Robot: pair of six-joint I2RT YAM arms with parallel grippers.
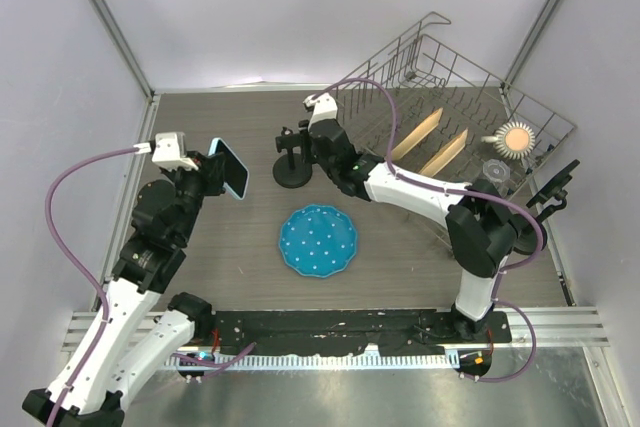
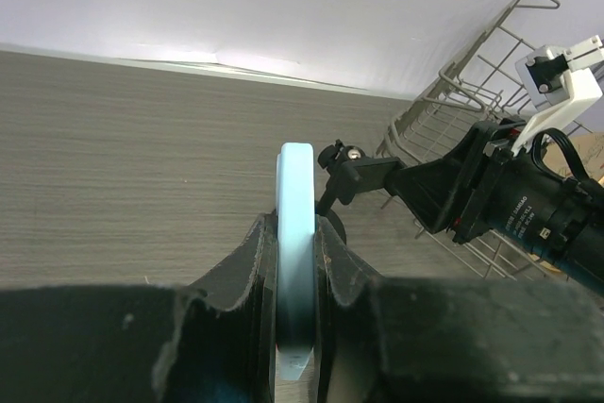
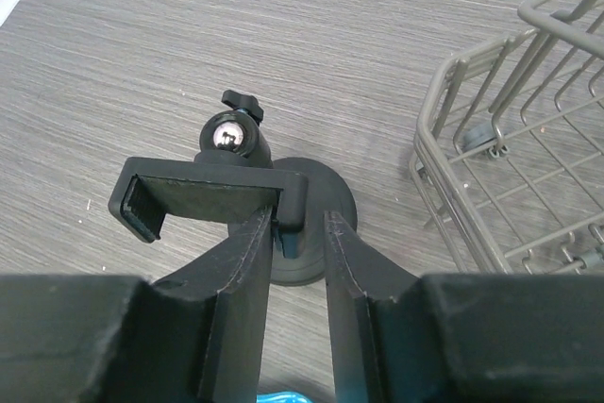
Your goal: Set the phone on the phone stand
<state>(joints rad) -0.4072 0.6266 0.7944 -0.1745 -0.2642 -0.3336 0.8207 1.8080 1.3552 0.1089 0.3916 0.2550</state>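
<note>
The phone (image 1: 231,168), in a light blue case, is held edge-up above the table's left side by my left gripper (image 1: 214,176). In the left wrist view the phone (image 2: 295,224) stands on edge between the fingers of the left gripper (image 2: 294,266), which is shut on it. The black phone stand (image 1: 292,159) stands on its round base at table centre, behind the plate. My right gripper (image 1: 313,145) is at the stand's right side. In the right wrist view the stand's clamp (image 3: 209,195) lies across the right gripper (image 3: 298,233); its right end sits between the slightly open jaws, a gap showing on the right.
A blue dotted plate (image 1: 318,240) lies in front of the stand. A wire dish rack (image 1: 455,97) fills the back right, holding wooden pieces, a round brush and a glass. The rack's edge (image 3: 444,186) is close to the right of the stand.
</note>
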